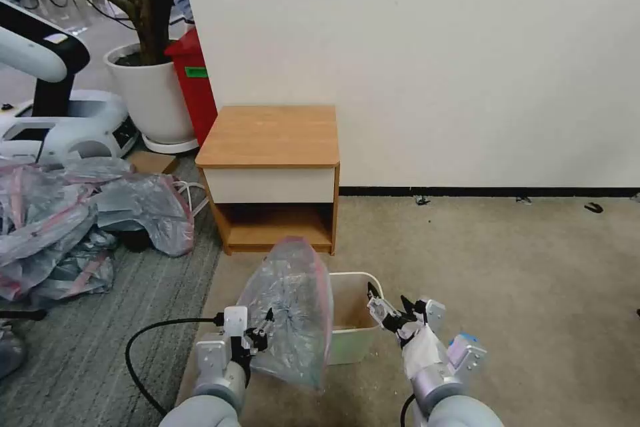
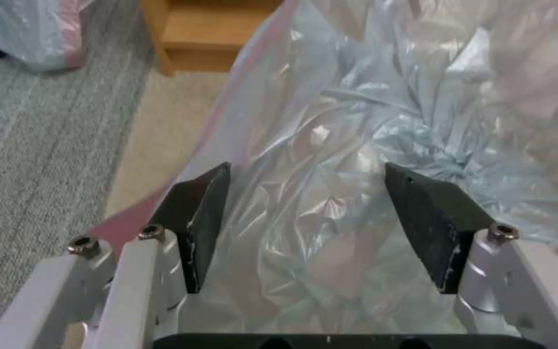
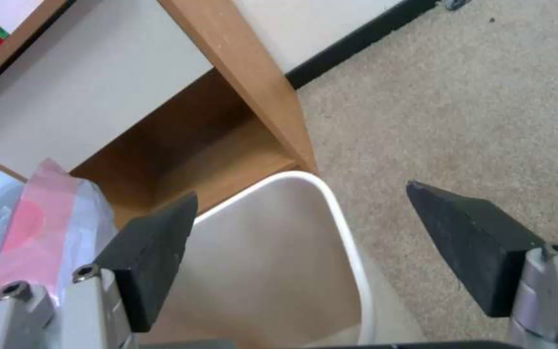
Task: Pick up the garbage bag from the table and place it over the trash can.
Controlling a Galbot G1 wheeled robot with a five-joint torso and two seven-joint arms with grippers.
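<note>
The crinkled translucent grey garbage bag with pink rim (image 1: pixel 291 310) hangs over the cream rectangular trash can's (image 1: pixel 360 293) left rim, before the wooden nightstand table (image 1: pixel 270 137). Left gripper (image 1: pixel 261 333) spread, bag between its fingers; right gripper (image 1: pixel 390 307) wide open, empty.

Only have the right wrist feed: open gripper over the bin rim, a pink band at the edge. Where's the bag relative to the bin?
Observer: In the head view, the bag stands over the left side of the bin and hides that part of the rim.
Operator: Left gripper on it?
Observer: The left gripper is open, with bag plastic between its fingers, not pinched.
Operator: Any other bags around?
Observer: A heap of bags lies on the floor to the left of the table.
</note>
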